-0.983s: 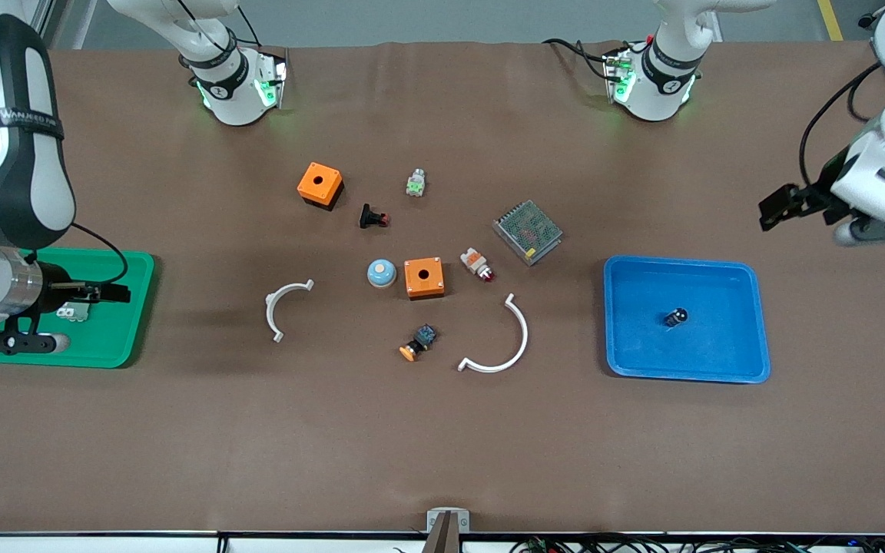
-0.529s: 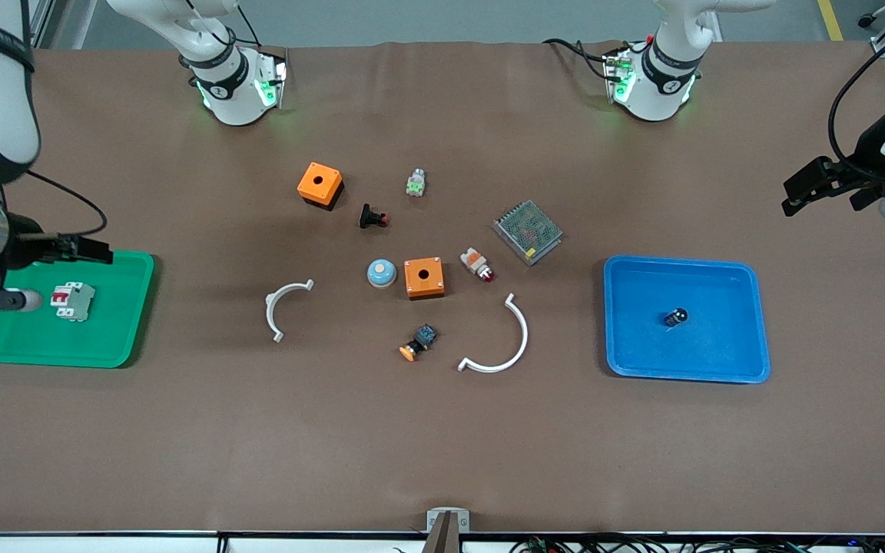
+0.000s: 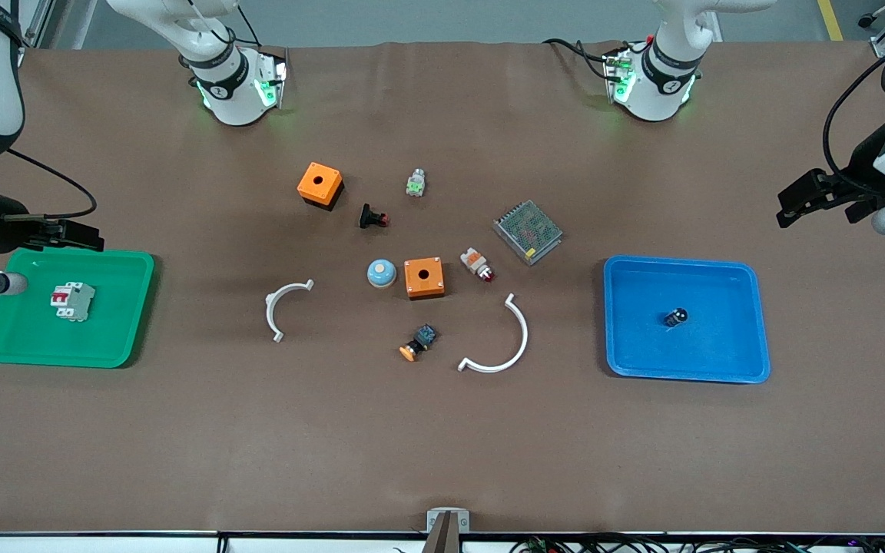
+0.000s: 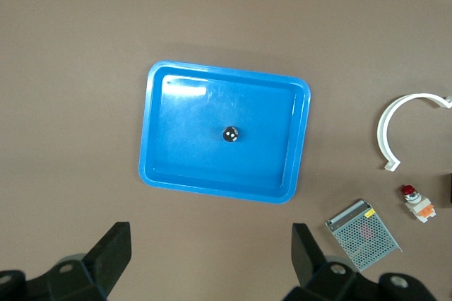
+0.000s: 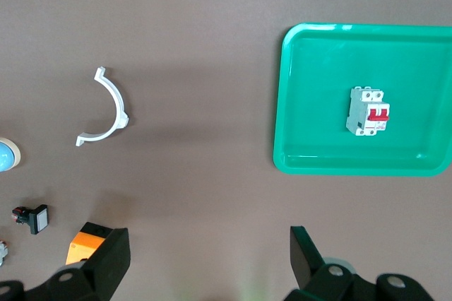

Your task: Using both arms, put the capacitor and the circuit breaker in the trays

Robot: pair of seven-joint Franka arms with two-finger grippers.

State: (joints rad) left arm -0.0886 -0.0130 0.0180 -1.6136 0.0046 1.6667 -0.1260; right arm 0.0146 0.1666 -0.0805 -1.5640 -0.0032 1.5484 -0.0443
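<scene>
while capacitor [image 3: 674, 316] and circuit breaker [image 3: 72, 301] sit in trays, both arms' jaws gape wide, holding nothing.

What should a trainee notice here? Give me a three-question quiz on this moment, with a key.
1. True or false: the capacitor lies in the blue tray.
2. The circuit breaker rests in: A) the green tray; B) an orange box; C) the right gripper.
3. Fill in: both the left gripper and the right gripper are ____, holding nothing.

Key: 1 true. 2 A. 3 open.
</scene>
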